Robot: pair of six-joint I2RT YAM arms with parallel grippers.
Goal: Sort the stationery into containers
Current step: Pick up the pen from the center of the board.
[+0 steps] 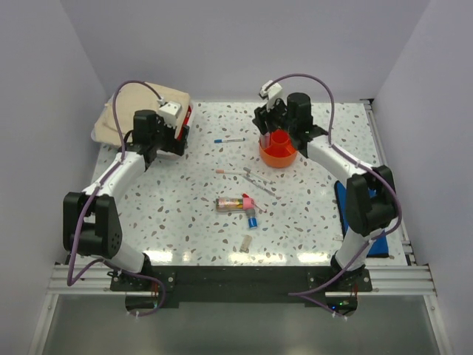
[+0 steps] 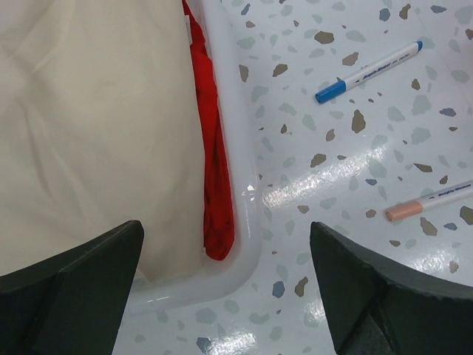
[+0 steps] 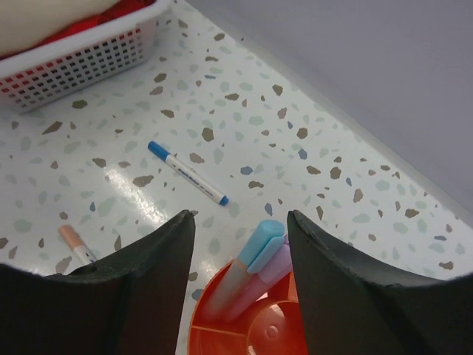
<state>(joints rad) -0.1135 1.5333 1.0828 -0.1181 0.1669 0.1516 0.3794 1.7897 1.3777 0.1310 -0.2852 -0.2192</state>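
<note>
My right gripper (image 3: pixel 240 255) is tilted steeply over the orange tub (image 3: pixel 222 333), which sits on the far side of the table, right of centre. The jaws are parted and not clamped on anything. Between them a light-blue marker (image 3: pixel 255 251) and a purple marker (image 3: pixel 272 268) stand tilted in the tub. The blue one's top is just beside my right finger, and the left finger is well off it.

My left gripper (image 2: pixel 229 296) is spread wide and holds nothing. It is over the right rim of the white basket (image 2: pixel 240 148) at the far-left corner. There is beige cloth (image 2: pixel 96 126) inside, with something red (image 2: pixel 213 170) between the cloth and the wall.

Loose on the terrazzo table (image 1: pixel 170 222):
- A blue-tipped pen (image 1: pixel 230 140) lies between the basket and the tub.
- A peach-tipped pen (image 1: pixel 233 171) lies nearer me.
- Another thin pen (image 1: pixel 260 182) lies just beside it; I cannot tell its tip colour.
- A clear tube (image 1: pixel 230 203) with colourful contents lies mid-table.
- A pink piece (image 1: pixel 248 200) touches the tube's right end; marker or cap, I cannot tell.
- A short blue marker (image 1: pixel 253 220) lies just below that.
- A small pale cap (image 1: pixel 244 242) is nearest the bases.

The blue mat (image 1: pixel 341 194) is at the right edge, partly under my right arm.
</note>
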